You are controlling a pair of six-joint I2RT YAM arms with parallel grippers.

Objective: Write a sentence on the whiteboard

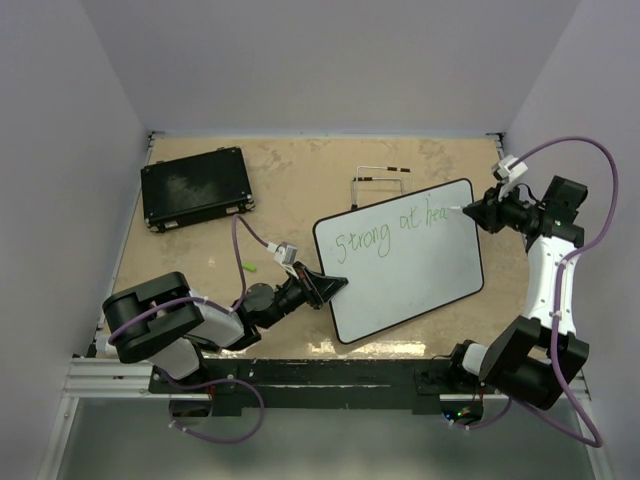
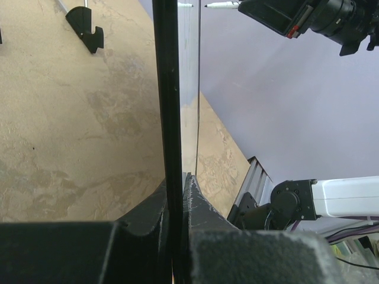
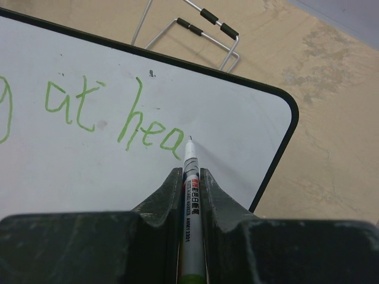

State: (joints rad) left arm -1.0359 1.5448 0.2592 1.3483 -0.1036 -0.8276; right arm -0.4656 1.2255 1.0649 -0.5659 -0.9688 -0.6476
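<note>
Two words plus "hea" of the sentence [image 1: 392, 227] are written; whiteboard [image 1: 410, 285] pinched by the left tool [image 1: 338, 285], marker [image 3: 190, 161] clamped in the right tool [image 3: 190, 173]. Guessing "rt" is needed next.

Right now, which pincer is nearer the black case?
Left. The left pincer grips the whiteboard edge, nearer the black case; the right pincer holds the marker far across.

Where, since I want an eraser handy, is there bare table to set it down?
Bare tabletop lies between the black case and the wire stand, and along the far wall. Crowded at the whiteboard: the left gripper clamps its near-left edge, the right gripper holds the marker over it.
</note>
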